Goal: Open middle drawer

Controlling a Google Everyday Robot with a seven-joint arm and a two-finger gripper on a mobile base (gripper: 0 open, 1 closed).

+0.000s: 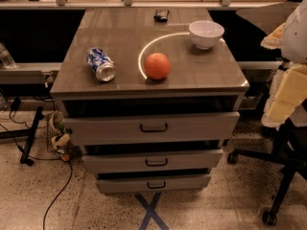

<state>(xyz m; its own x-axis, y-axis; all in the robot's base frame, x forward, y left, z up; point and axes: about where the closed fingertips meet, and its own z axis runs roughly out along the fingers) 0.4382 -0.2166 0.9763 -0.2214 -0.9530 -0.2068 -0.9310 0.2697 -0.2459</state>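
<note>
The grey cabinet [72, 80] stands in the middle of the camera view with three alike drawer fronts. The middle drawer [192, 160] is the second front, and its small dark bar handle [156, 162] sits at its centre. A dark gap runs along its top edge. The uppermost drawer front [201, 126] is above it and the lowest drawer front [182, 182] is below it, each with the same handle. My gripper is in view, open. Its white and cream parts [291, 56] show at the right edge, apart from the cabinet.
On the cabinet top lie a blue can on its side [100, 64], an orange [157, 65], a white bowl [206, 33] and a small dark object [161, 15]. A black wheeled chair base [280, 176] stands at the right. Cables and a wire basket [56, 135] are at the left. A blue tape cross [152, 213] marks the floor.
</note>
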